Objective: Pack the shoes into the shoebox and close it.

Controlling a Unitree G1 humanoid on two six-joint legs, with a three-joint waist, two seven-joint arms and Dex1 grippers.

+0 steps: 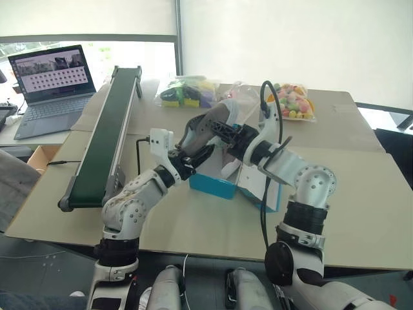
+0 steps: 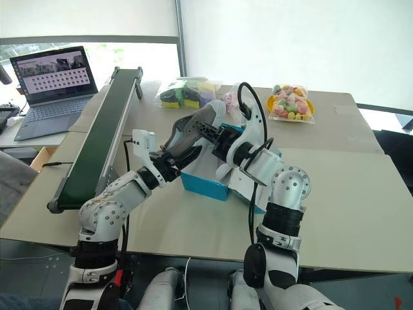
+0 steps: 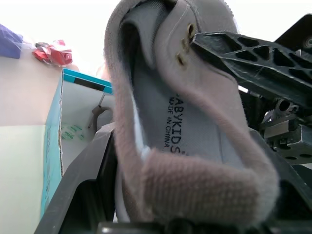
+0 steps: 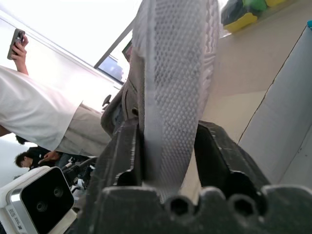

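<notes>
- Left wrist view: my left gripper [image 1: 188, 158] is clamped on the heel of a shoe [image 1: 210, 124], whose opening faces that camera.
- Right wrist view: my right gripper [image 4: 168, 156] has its fingers [image 4: 217, 156] on either side of the same shoe's sole and side, pressed against it.
- Both grippers hold the shoe in the air above the open shoebox [image 1: 216, 186], which sits mid-bench, nearer the front edge.

Grey-beige shoe [image 1: 210, 126], turquoise shoebox [image 1: 213, 185]
</notes>
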